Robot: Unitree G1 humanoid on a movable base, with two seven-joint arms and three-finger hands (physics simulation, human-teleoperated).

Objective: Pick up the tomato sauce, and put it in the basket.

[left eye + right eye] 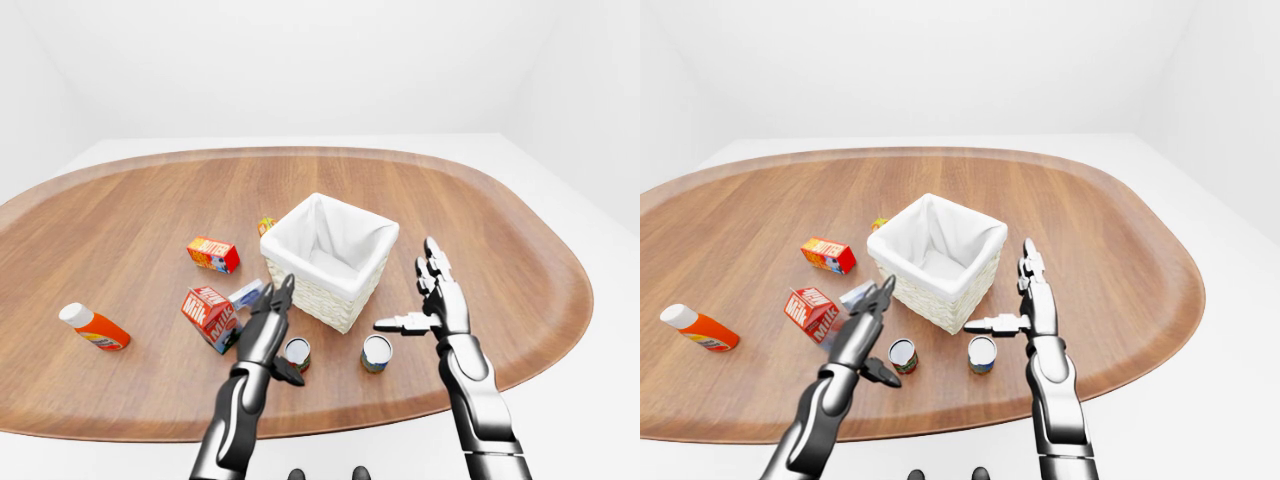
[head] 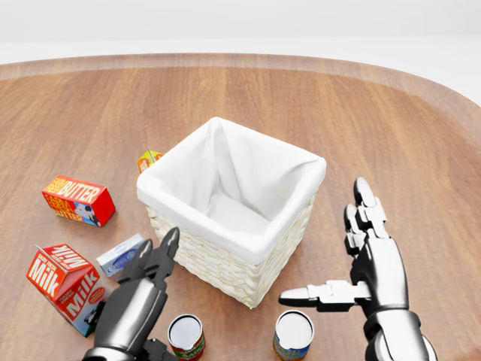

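- While hanging over the table (image 2: 391, 113): left hand (image 2: 139, 301) with fingers apart, clamped on nothing.
- Just beside that hand, close to the table's edge at the bottom of the head view: tomato sauce (image 2: 186, 336), upright, red label.
- Right hand (image 2: 376, 274) with fingers also spread, thumb stretched out above a second can (image 2: 293, 336).
- Basket (image 2: 225, 267) near both cans, toward the table's middle.
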